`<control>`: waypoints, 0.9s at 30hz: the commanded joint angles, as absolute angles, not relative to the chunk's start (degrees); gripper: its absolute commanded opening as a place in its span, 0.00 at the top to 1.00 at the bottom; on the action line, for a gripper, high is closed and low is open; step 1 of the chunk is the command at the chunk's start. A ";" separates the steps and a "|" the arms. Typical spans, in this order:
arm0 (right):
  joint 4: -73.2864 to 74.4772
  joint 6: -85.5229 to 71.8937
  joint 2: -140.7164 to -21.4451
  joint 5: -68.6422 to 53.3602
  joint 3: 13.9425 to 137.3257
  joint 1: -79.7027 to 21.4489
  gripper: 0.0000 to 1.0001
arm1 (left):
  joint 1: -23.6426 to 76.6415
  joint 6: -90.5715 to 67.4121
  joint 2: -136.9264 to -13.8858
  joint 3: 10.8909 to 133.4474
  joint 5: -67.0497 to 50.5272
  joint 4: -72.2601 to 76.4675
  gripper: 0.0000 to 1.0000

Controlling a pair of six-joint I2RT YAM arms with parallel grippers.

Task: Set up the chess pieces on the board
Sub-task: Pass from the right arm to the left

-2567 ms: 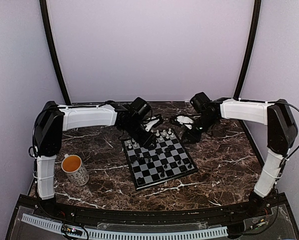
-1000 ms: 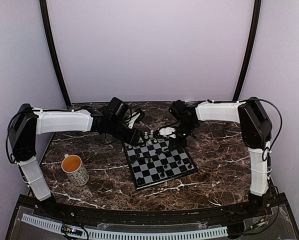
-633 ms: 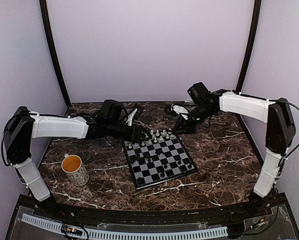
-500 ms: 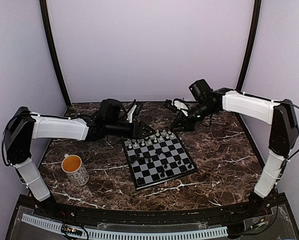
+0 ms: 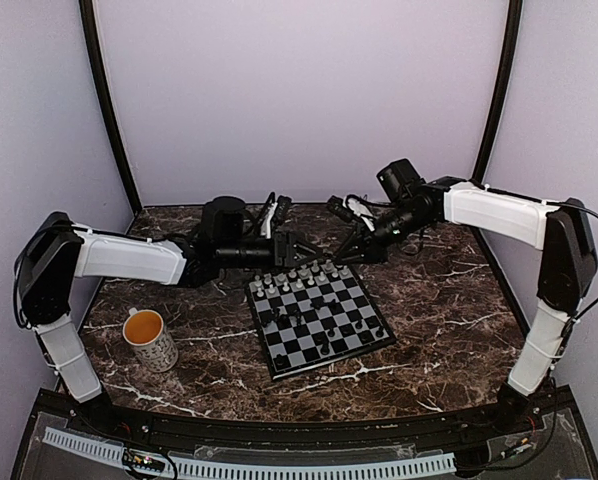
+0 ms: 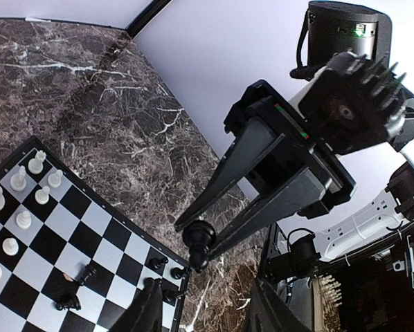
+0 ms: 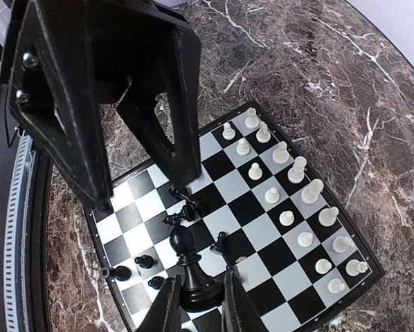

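Aloft, right tool (image 5: 347, 253) pinches black piece (image 7: 191, 266) near board (image 5: 294, 355) far edge.

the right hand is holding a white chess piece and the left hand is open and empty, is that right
Not quite. The right hand is holding a black piece, not a white one; the right wrist view shows it pinched between the fingers. The left hand is open and empty, as you said.

Two arms (image 5: 129, 258) of white shells and black joints, with black wedge-shaped fingers (image 7: 61, 111) and shiny screws (image 7: 29, 60).
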State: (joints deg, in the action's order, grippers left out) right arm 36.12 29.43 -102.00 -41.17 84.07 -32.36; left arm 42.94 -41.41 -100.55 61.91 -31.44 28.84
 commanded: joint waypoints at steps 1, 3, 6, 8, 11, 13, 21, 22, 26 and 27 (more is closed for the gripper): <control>36.07 29.27 -100.81 -43.33 84.18 -33.45 0.83 | 43.62 -43.34 -101.95 64.60 -32.96 31.02 0.57; 36.12 29.27 -101.01 -43.25 84.41 -33.69 0.82 | 43.78 -43.61 -102.56 65.35 -33.42 31.23 0.59; 36.39 29.20 -101.32 -43.15 84.71 -33.83 0.83 | 44.02 -44.11 -103.40 65.97 -34.30 31.73 0.63; 36.39 29.20 -101.47 -43.09 84.76 -33.88 0.82 | 44.15 -44.50 -103.90 66.28 -34.85 32.11 0.67; 36.35 29.18 -101.56 -42.92 84.73 -33.89 0.82 | 44.28 -45.18 -104.44 66.36 -35.54 32.70 0.73; 36.22 29.18 -101.59 -42.83 84.73 -33.88 0.82 | 44.24 -45.43 -104.62 66.28 -35.95 32.99 0.78; 36.29 29.19 -101.68 -42.72 84.81 -33.93 0.82 | 44.22 -46.45 -105.64 66.43 -37.18 33.88 0.97; 36.23 29.18 -101.69 -42.64 84.79 -33.93 0.82 | 44.21 -46.43 -105.69 66.44 -37.22 33.90 0.99; 37.60 29.37 -101.03 -41.95 84.68 -33.65 0.68 | 44.23 -44.97 -105.32 67.03 -37.14 32.55 1.00; 38.55 29.88 -100.45 -42.04 84.46 -33.27 0.64 | 44.26 -43.37 -105.09 67.27 -36.75 30.68 1.00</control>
